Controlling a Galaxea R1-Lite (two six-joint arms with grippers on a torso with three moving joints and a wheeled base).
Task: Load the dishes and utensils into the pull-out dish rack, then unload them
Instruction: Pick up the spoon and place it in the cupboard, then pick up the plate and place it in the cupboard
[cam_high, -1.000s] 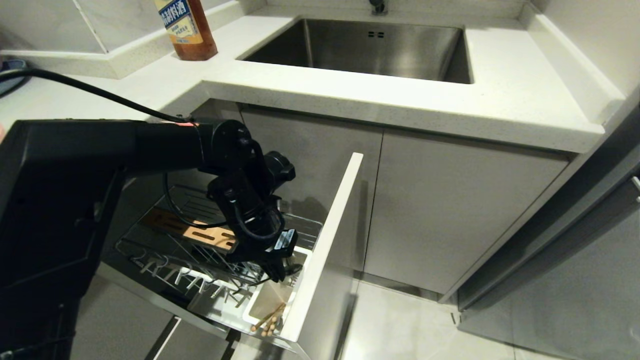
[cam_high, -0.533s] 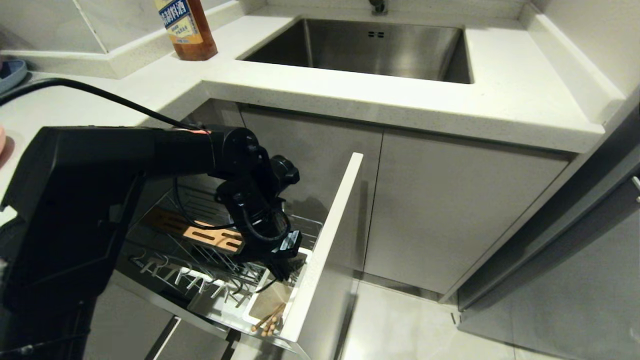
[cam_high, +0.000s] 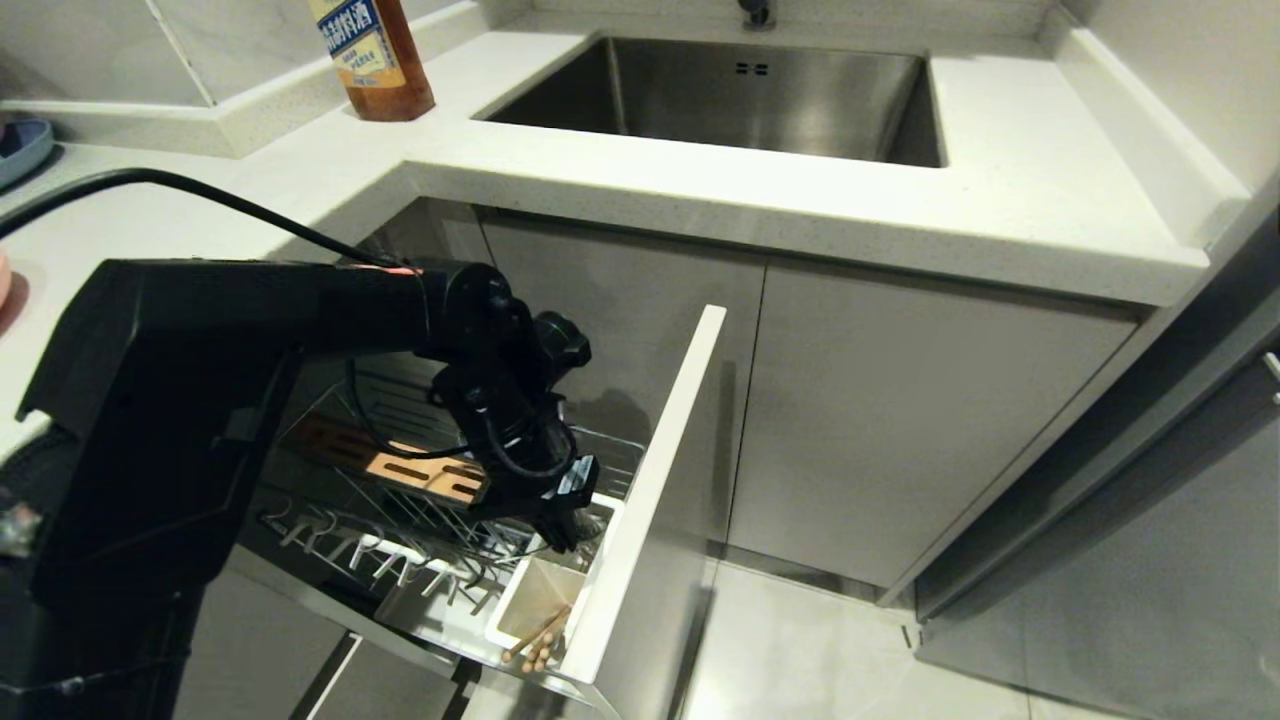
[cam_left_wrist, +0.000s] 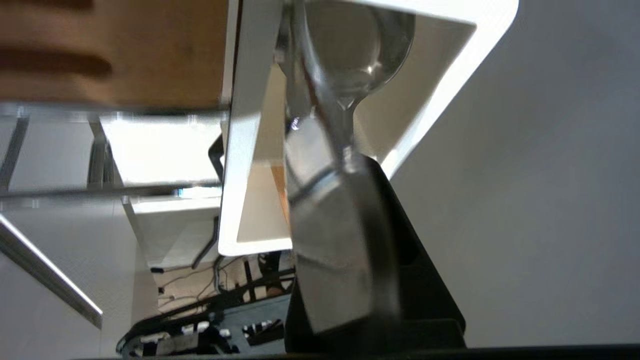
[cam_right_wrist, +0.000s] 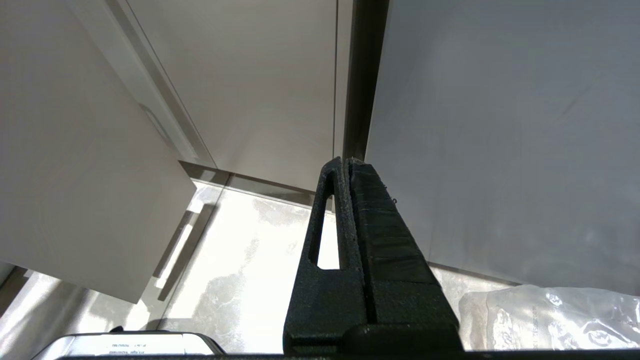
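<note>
A slim silver spoon (cam_left_wrist: 357, 55) is clamped by its handle in the closed left gripper (cam_high: 565, 528), its shiny bowl held over the white utensil cup (cam_high: 520, 600) containing wooden chopsticks (cam_high: 538, 640).

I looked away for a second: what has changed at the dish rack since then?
The left gripper, still shut on the spoon, drew slightly away from the countertop over the white utensil cup. The chopsticks stayed in the cup; the pull-out dish rack stayed open.

White utensil cup (cam_high: 528, 597), silver spoon (cam_left_wrist: 365, 47)
</note>
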